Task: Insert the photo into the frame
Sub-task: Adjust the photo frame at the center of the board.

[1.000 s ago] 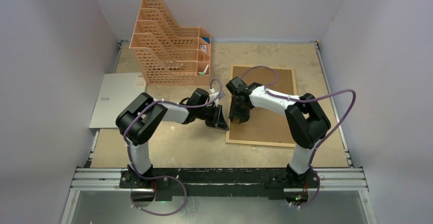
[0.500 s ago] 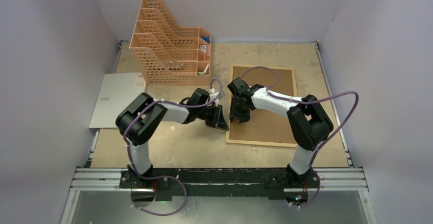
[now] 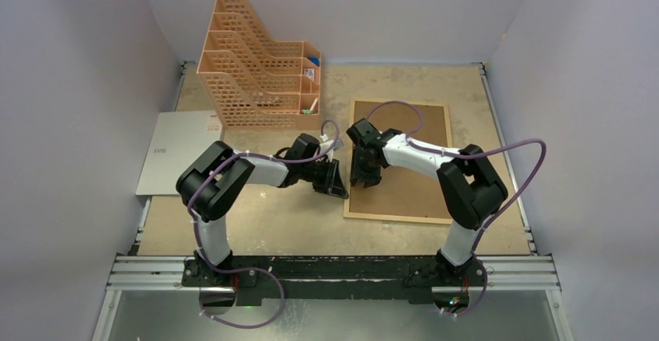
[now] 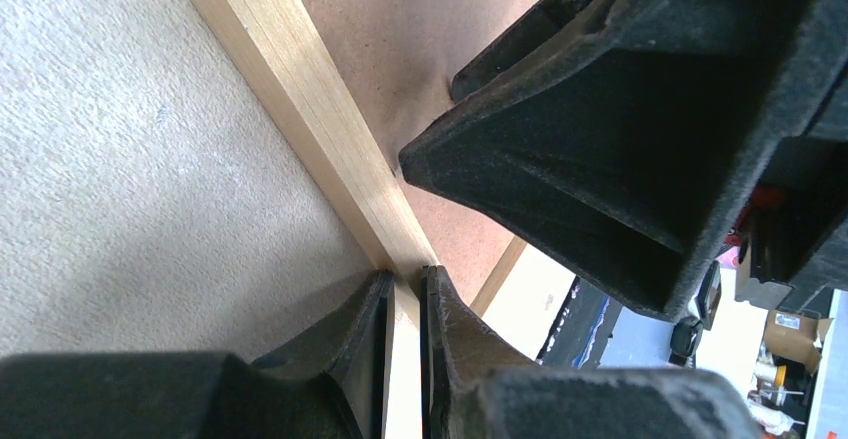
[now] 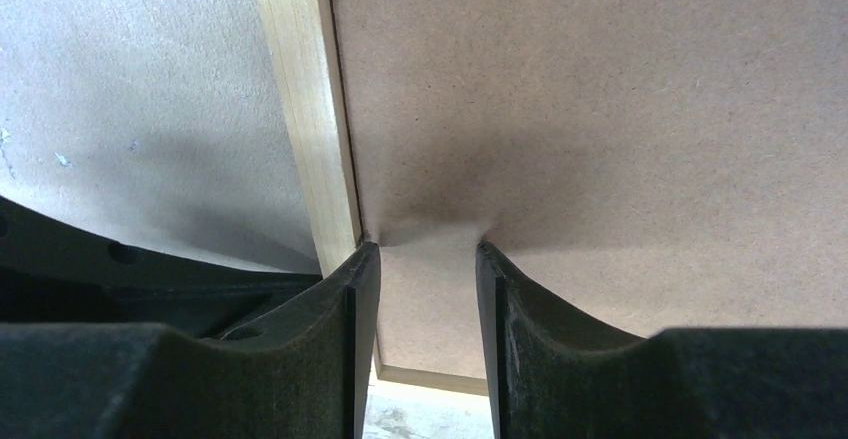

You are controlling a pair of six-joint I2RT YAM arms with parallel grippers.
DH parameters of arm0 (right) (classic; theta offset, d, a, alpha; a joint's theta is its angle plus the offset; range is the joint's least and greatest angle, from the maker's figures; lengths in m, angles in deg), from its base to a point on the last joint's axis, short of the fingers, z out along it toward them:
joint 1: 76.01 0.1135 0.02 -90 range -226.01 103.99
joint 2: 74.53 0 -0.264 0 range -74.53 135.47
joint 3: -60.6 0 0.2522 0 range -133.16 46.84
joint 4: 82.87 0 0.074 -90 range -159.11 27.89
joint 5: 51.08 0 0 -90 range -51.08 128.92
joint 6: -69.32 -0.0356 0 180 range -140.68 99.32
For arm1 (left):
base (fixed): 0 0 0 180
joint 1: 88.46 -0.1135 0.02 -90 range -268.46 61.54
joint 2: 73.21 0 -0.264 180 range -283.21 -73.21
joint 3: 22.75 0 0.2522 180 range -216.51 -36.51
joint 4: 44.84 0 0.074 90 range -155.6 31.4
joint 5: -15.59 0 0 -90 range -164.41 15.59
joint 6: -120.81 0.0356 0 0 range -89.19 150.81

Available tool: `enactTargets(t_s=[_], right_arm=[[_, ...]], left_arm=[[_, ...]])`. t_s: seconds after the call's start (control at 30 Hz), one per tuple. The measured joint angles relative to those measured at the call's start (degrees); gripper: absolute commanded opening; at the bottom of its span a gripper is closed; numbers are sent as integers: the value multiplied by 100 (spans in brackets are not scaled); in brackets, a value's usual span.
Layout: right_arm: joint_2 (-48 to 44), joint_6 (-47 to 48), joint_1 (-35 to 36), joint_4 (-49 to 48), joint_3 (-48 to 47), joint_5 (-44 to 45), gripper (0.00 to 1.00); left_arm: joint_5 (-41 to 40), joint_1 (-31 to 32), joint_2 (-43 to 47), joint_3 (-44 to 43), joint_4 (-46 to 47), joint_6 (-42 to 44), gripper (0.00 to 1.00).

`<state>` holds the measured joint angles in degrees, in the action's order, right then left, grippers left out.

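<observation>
The light-wood frame [image 3: 396, 218] lies flat on the table's right half, and a brown backing board [image 3: 412, 170] fills it. My left gripper [image 3: 342, 189] is shut on the frame's left rail [image 4: 290, 79]. The wood strip runs between its fingertips [image 4: 405, 279]. My right gripper [image 3: 364, 179] stands open just inside that rail [image 5: 305, 109]. Both of its tips [image 5: 427, 249] rest on the backing board [image 5: 600, 89], with nothing between them. The photo is hidden.
An orange lattice file organizer [image 3: 256, 65] stands at the back left. A pale grey sheet [image 3: 175, 151] lies flat at the table's left edge. The two wrists are close together over the frame's left rail. Walls close in on three sides.
The right arm's elbow has shifted slightly to the right. Both grippers stay where they were on the frame's left side.
</observation>
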<state>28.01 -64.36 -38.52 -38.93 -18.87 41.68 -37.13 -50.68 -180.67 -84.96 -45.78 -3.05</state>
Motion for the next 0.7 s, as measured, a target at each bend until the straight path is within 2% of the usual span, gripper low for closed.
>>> enactTargets(t_s=[0.37, 0.43, 0.6, 0.7], right_arm=[[-275, 179, -4, -573, 404, -378, 47], [-258, 179, -4, -601, 402, -404, 45], [-203, 188, -7, -564, 367, -382, 28], [-157, 151, -4, -667, 341, -470, 27]], left_arm=[[-2, 2, 0, -31, -55, 42, 5], [-2, 2, 0, -31, -61, 46, 5], [-2, 2, 0, -31, -61, 46, 5], [-2, 2, 0, -31, -61, 46, 5]])
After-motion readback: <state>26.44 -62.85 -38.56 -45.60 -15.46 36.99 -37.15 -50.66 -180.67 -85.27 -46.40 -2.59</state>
